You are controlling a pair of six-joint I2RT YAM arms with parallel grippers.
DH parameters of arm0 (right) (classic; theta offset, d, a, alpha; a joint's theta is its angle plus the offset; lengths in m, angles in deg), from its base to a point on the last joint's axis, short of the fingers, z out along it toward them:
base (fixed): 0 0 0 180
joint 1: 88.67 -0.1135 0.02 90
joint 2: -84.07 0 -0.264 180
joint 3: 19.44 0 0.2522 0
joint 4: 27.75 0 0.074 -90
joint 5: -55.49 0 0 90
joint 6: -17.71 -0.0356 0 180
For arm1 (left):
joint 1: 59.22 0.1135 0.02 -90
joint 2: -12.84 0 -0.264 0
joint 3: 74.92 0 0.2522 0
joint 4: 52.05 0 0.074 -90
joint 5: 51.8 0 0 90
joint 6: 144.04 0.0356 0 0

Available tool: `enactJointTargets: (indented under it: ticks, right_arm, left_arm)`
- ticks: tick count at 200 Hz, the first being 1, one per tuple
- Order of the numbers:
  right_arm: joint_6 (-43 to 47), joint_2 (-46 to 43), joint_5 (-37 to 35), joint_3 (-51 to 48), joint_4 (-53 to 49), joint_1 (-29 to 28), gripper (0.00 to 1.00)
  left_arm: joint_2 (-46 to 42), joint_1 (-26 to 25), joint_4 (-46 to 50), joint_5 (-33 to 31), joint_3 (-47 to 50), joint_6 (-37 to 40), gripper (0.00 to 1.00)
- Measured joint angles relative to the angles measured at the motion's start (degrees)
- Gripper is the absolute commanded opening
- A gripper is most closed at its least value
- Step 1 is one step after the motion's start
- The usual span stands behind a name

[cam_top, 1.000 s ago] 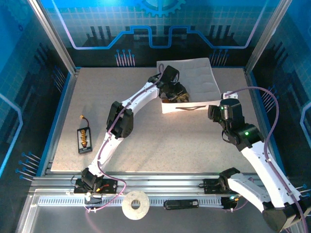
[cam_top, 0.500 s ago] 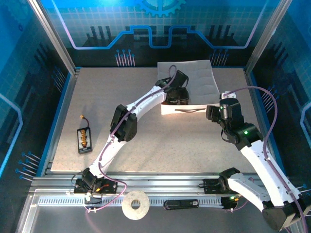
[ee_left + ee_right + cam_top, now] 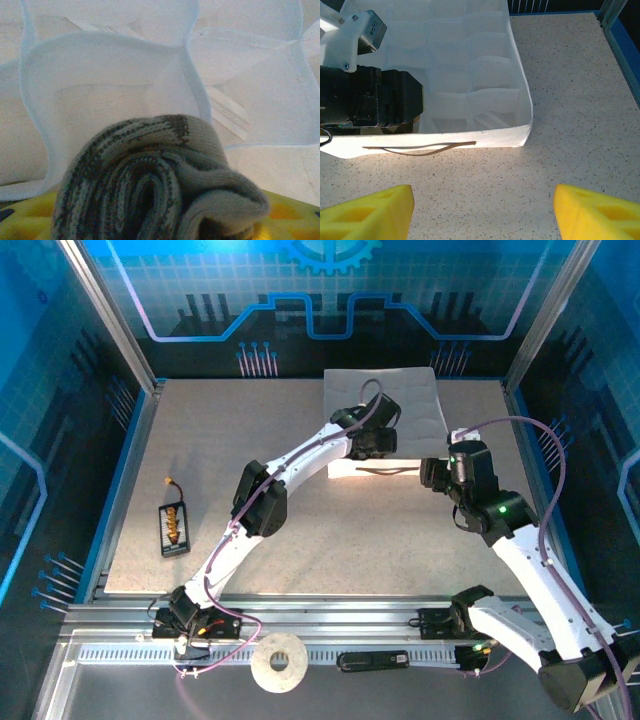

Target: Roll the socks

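Note:
A rolled bundle of socks [image 3: 150,185], brown-and-beige patterned with a plain olive layer wrapped round it, lies inside a compartment of the white quilted box [image 3: 100,75]. It sits between the yellow fingers [image 3: 295,215] of my left gripper [image 3: 370,445], which reaches down into the box's front row. The roll hides the jaws, so their hold is unclear. From the right wrist, the left gripper's black body [image 3: 370,97] shows inside the box [image 3: 470,136]. My right gripper [image 3: 482,205] hovers open over bare table just in front of the box, nothing between its fingers.
A thin brown strap [image 3: 420,148] lies along the box's front wall. A small black pack with orange wires [image 3: 174,525] rests at the table's left. A white tape roll [image 3: 279,662] and a black bar [image 3: 372,661] sit on the near rail.
My left gripper has turned almost on the spot in a compartment with the sock roll. The right arm has barely moved.

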Motion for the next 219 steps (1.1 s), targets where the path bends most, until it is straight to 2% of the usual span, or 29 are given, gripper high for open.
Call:
enactJointTargets:
  ticks: [73, 115, 134, 153, 168, 171, 173, 175, 178, 198, 219]
  right_arm:
    - [-0.02, 0.11, 1.2, 0.0, -0.02, 0.0, 0.73]
    - [-0.07, 0.11, 1.25, 0.0, 0.0, 0.0, 0.69]
    - [-0.13, 0.13, 1.51, 0.0, 0.0, 0.0, 0.65]
    - [-0.15, 0.44, 2.34, 0.0, 0.0, 0.0, 0.66]
    - [0.11, 1.14, 2.97, 0.0, -0.02, 0.0, 0.69]
    - [0.2, 1.27, 3.1, 0.0, -0.02, 0.0, 0.77]
    - [0.26, 1.44, 3.19, 0.02, -0.02, 0.0, 0.89]
    - [0.42, 1.53, 3.23, 0.02, -0.04, 0.0, 0.98]
    - [0.31, 1.68, 3.39, 0.07, -0.07, 0.0, 1.0]
    - [1.79, 2.19, 5.01, 0.79, -0.87, 0.0, 1.0]
    - [3.08, -1.03, 6.78, 0.61, -1.14, 0.07, 1.0]
  left_arm:
    - [-5.16, -0.07, 1.4, -2.12, 0.07, -0.31, 0.65]
    - [-7.98, -0.07, 2.21, -2.78, 0.2, -0.79, 0.45]
    - [-8.15, -0.04, 2.8, -2.14, 0.9, -1.97, 0.44]
    - [-8.96, -0.04, 4.02, -1.42, 3.15, -3.21, 0.52]
    - [-12.22, 0.17, 3.78, -0.7, 8.44, -4.33, 0.7]
    - [-13.18, 0.2, 3.87, -0.42, 9.92, -4.11, 0.81]
    - [-14.03, 0.26, 3.69, -0.31, 10.78, -4.09, 0.94]
    - [-14.86, 0.28, 3.37, -0.15, 12.0, -4.61, 0.98]
    - [-16.28, 0.39, 2.99, 0.28, 13.75, -4.2, 0.99]
    - [-28.35, 1.53, -0.13, 2.45, 26.4, -4.59, 0.99]
    - [-43.89, 4.55, -4.02, 4.42, 38.03, -4.59, 0.99]
